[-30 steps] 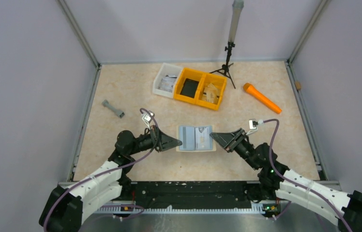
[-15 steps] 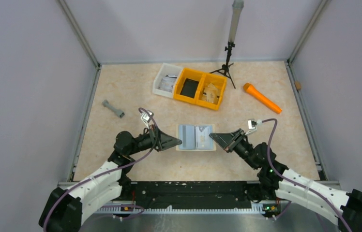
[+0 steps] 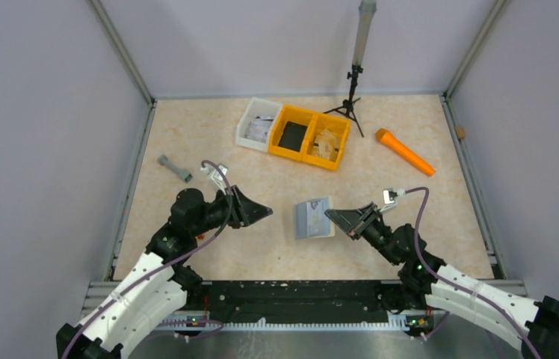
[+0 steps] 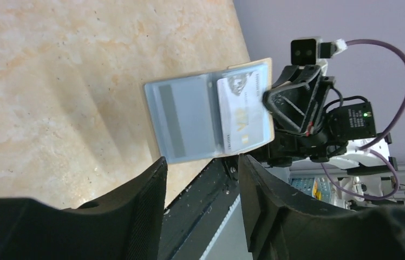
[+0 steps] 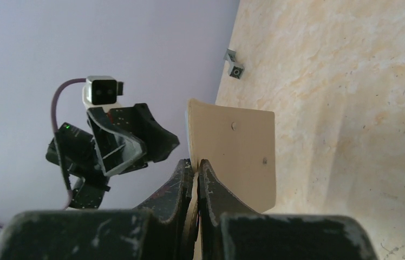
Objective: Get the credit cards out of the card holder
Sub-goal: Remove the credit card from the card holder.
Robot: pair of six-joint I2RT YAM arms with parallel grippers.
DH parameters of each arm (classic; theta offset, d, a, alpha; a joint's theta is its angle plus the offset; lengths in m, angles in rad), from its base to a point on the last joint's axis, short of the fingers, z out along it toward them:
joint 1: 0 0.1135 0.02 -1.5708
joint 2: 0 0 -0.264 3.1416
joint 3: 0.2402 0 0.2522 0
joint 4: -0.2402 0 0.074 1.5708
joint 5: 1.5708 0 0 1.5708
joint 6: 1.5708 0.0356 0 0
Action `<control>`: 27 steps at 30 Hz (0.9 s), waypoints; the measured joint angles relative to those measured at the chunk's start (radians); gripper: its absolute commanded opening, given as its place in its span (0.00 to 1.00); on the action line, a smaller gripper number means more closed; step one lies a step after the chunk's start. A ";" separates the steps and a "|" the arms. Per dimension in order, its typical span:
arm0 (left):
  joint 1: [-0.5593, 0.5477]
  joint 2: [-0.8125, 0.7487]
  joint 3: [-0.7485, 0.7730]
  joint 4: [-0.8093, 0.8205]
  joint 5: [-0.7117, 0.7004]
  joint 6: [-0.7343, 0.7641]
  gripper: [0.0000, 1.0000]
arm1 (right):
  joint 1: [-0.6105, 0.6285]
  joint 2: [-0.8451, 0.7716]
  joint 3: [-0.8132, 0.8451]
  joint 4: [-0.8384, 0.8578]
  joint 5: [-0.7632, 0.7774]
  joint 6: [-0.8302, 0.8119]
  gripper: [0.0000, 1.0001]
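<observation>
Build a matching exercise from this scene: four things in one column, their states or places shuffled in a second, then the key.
Things
1. card holder
2. left gripper
3. right gripper
4. orange cylinder

States
A. open, apart from the holder
B. lying alone at the far right
C. shut on an edge of the holder
D. blue-grey inside, tan outside

Pairs: 1-D, 2-A, 3-C, 4-B
</observation>
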 measured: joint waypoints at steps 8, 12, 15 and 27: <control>-0.008 0.024 0.071 -0.039 0.033 0.049 0.39 | 0.000 0.050 -0.019 0.045 -0.003 0.040 0.00; -0.066 0.150 0.038 0.068 0.059 0.006 0.38 | -0.004 0.076 -0.040 0.077 -0.008 0.063 0.00; -0.124 0.218 0.027 0.133 0.064 -0.026 0.38 | -0.004 0.079 -0.048 0.085 -0.011 0.076 0.00; -0.167 0.345 0.023 0.373 0.069 -0.108 0.44 | -0.004 0.080 -0.046 0.129 -0.037 0.082 0.00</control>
